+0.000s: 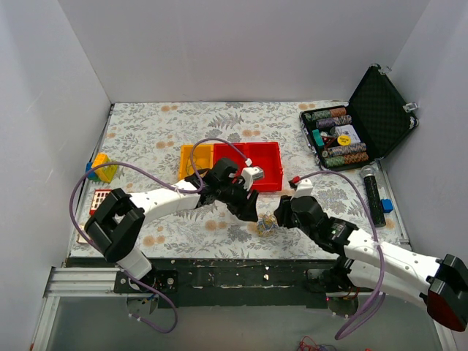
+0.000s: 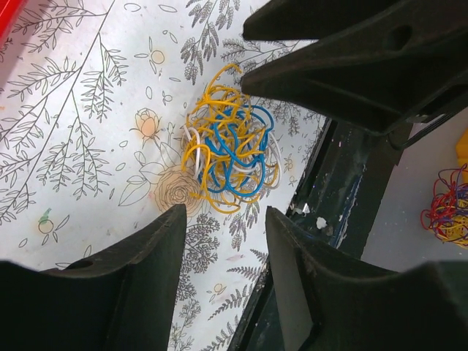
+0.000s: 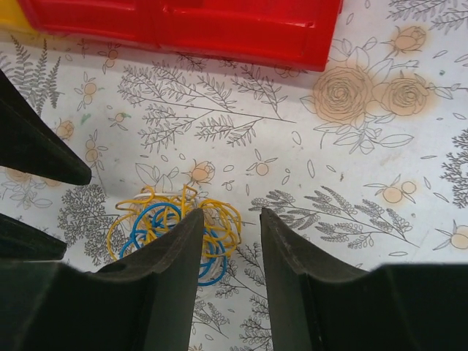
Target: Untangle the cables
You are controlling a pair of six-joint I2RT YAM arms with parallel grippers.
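Observation:
The cables are a small clump of thin yellow, blue and whitish wires lying on the floral table cover near the front edge. In the left wrist view the cables lie just beyond my left gripper, which is open and empty. In the right wrist view the cables sit to the left of my right gripper, partly hidden behind its left finger; the jaws are open and empty. From above, the left gripper and right gripper flank the clump closely.
A red bin and a yellow bin stand behind the grippers. An open black case of chips is at back right, with a black cylinder beside it. The black front rail runs right beside the clump. Another wire clump lies below the table.

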